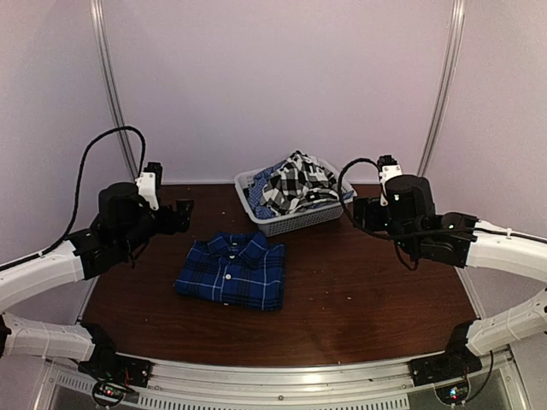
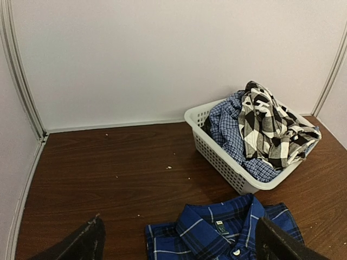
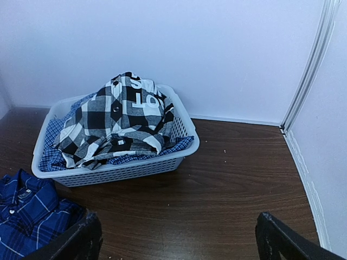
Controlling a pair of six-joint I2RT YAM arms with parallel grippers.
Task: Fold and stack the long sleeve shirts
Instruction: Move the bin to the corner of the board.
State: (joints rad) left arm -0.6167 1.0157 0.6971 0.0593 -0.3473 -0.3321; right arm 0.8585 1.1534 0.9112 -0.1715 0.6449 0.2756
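Black fingers of the left gripper (image 2: 181, 245) and right gripper (image 3: 179, 241) stand wide, holding nothing. Near the left one lies the folded dark blue-and-black plaid shirt (image 1: 232, 270) on the brown wooden table (image 1: 367, 299). The crumpled black-and-white checked shirt (image 3: 116, 116) tops the white plastic basket (image 3: 130, 169) behind.

White walls (image 1: 282, 77), dark wooden table (image 1: 359, 299) (lightly speckled)

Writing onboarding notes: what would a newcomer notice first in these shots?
The white basket at the back of the table, piled high, a black-and-white checked shirt on top. In front of it, a blue plaid shirt lies neatly folded. The left gripper and right gripper hang open at either side, empty.
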